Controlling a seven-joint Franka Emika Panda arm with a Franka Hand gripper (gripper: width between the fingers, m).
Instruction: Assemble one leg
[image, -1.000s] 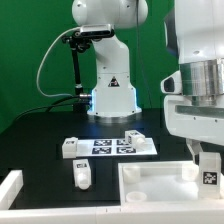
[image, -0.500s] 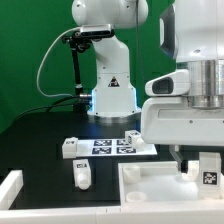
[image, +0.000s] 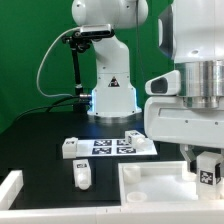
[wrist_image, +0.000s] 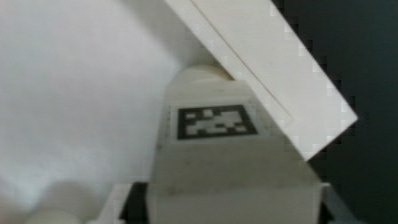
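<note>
Gripper (image: 207, 168) closed on the leg (wrist_image: 221, 150), holding it upright over the tray-like part (image: 150, 180) at the exterior view's right, evidently for seating there.

The setting is a robotics laboratory. A green backdrop (image: 30, 60) encloses the work area. A white robot arm base (image: 110, 85) is mounted on a black desk (image: 40, 130), with a black cable (image: 45, 60) routed alongside it. A flat white marker board (image: 118, 146) carrying several square black-and-white tags lies on the desk. White furniture parts bear similar tags.
</note>
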